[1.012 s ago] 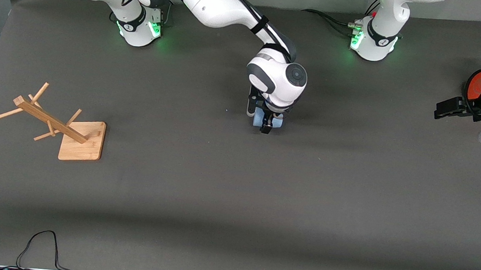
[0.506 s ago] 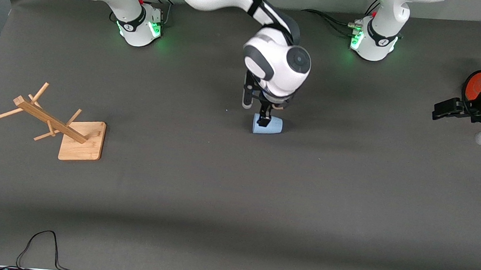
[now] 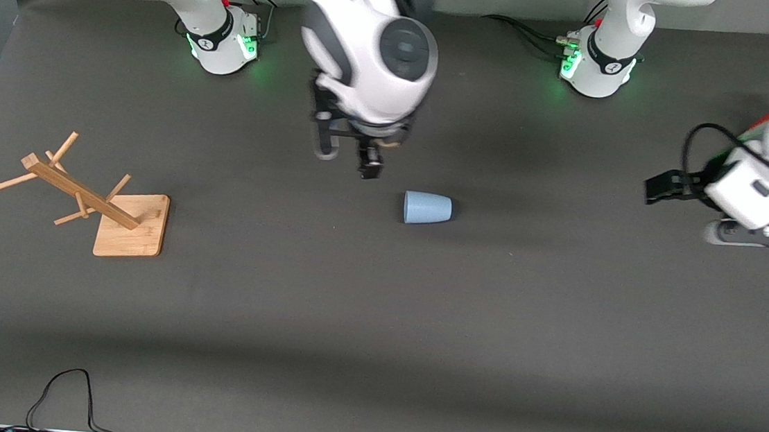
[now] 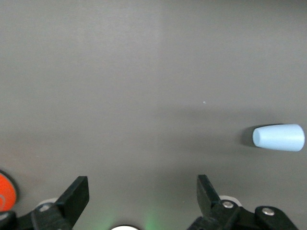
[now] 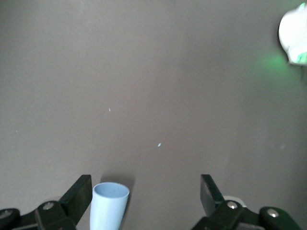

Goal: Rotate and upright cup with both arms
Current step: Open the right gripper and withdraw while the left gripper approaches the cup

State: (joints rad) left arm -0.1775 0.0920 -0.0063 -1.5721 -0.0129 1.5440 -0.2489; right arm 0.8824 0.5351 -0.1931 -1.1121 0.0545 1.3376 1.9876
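Observation:
The pale-blue cup (image 3: 427,208) lies on its side on the dark mat, near the middle of the table, its mouth toward the right arm's end. My right gripper (image 3: 348,158) is open and empty, up in the air over the mat between the cup and the right arm's base. In the right wrist view the cup (image 5: 109,203) lies on the mat below, close by one finger (image 5: 80,191) of the right gripper (image 5: 145,187). My left gripper (image 3: 758,236) is open and empty over the left arm's end of the table. In the left wrist view, where the left gripper (image 4: 141,187) is open, the cup (image 4: 279,137) lies well off to one side.
A wooden peg rack (image 3: 80,195) on a square base stands toward the right arm's end. An orange-red can (image 4: 5,191) is mostly hidden by the left arm. A black cable (image 3: 63,393) loops at the table edge nearest the front camera.
My right gripper let go of the cup, rose and drew back toward its base. The cup stayed lying on its side. The left arm shifted a little toward the cup.

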